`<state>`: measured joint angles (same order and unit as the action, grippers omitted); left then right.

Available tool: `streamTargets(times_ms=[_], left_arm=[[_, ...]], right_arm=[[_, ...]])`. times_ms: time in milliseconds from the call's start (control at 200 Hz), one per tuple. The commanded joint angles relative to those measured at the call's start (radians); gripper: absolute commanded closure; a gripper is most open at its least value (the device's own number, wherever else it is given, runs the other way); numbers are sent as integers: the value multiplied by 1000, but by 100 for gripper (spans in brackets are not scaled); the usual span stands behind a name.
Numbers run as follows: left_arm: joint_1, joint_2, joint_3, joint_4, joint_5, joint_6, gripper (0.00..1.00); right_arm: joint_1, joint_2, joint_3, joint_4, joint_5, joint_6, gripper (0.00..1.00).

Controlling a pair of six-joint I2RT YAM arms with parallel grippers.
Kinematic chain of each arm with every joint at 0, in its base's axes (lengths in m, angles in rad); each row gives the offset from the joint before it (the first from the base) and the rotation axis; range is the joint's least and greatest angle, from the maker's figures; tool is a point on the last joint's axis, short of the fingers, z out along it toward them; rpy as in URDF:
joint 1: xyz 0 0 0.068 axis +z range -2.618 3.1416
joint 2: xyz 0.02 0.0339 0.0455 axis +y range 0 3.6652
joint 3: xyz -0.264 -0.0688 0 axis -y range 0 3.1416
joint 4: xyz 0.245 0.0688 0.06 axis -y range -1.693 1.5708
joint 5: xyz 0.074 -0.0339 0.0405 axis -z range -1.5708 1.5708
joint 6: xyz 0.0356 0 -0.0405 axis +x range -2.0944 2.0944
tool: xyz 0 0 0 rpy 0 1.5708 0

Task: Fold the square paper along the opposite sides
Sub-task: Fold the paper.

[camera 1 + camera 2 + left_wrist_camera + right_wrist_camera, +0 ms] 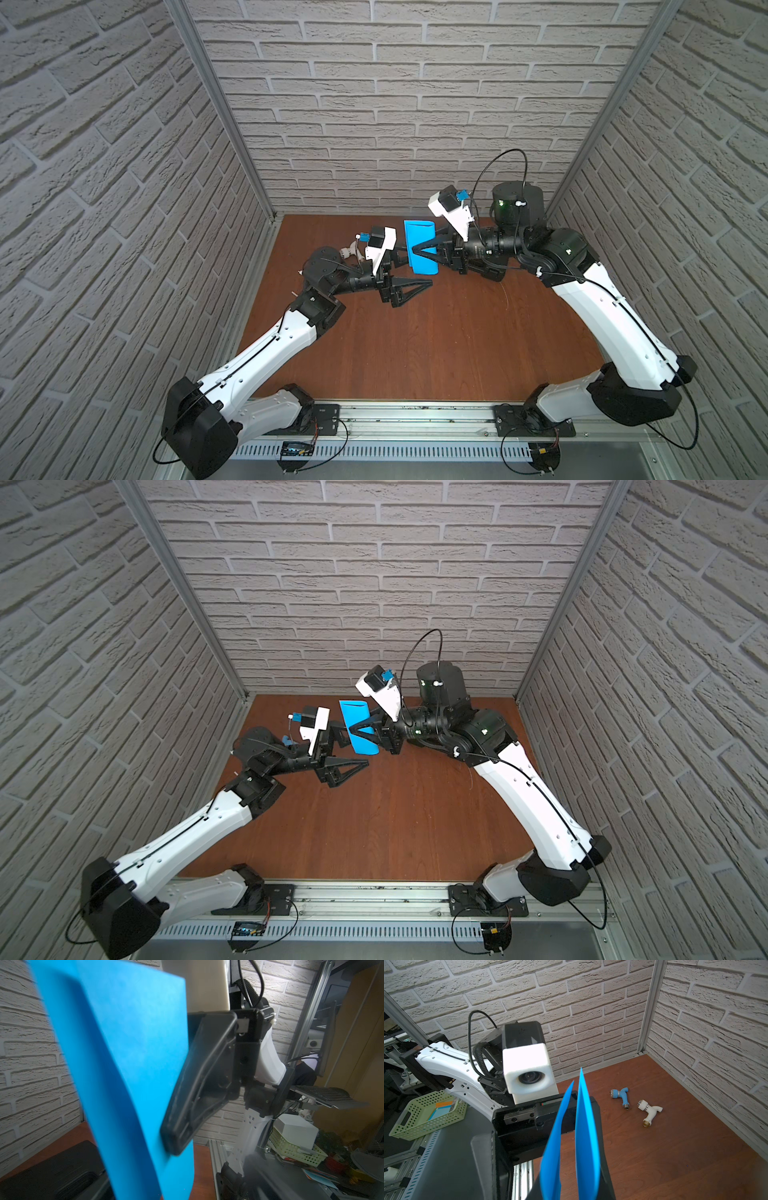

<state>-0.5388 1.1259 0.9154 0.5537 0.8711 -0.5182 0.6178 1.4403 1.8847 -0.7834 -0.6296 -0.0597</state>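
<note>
Where the square paper (pixel 419 235) hangs: off the table (pixel 415 353), up in the air over its far half, bent into 2 loose leaves that gape apart in the right wrist view; no crease looks pressed yet.
How I expect it to handle: very light, limp, quick to crumple or tear, likely to flop wherever unsupported.
Where I'd take hold: at the free edges, pinching both leaves together.
Right pincer (pixel 414 250): nearly closed, clamped on the sheet.
Left pincer (pixel 419 268): jaws wide apart, gripping nothing, just beside the sheet's near edge.
</note>
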Motion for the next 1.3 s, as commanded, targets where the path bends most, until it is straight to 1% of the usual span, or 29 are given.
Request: streamTargets(times_ms=[0, 180, 435, 500, 785, 910, 1115, 1295], left_arm=[[-11, -12, 36, 7, -28, 27, 18], [-22, -10, 43, -1, -50, 33, 32], [-26, -11, 56, -42, -64, 51, 57], [-26, -14, 56, -50, -69, 53, 62], [-26, -34, 54, -90, -96, 82, 69], [-25, -32, 54, -101, -103, 85, 70], [-26, -33, 51, -107, -106, 89, 76], [-26, -32, 52, -109, -113, 94, 85]], right_arm=[[13, 2, -5, 43, -1, 8, 78], [13, 2, -13, 44, 7, 6, 79], [13, -1, -22, 47, 11, 2, 79], [13, -4, -24, 45, 14, -2, 79], [13, -26, -41, 46, 30, -11, 79], [13, -33, -44, 45, 33, -14, 79], [12, -39, -45, 48, 36, -12, 79], [12, -40, -46, 49, 36, -10, 79]])
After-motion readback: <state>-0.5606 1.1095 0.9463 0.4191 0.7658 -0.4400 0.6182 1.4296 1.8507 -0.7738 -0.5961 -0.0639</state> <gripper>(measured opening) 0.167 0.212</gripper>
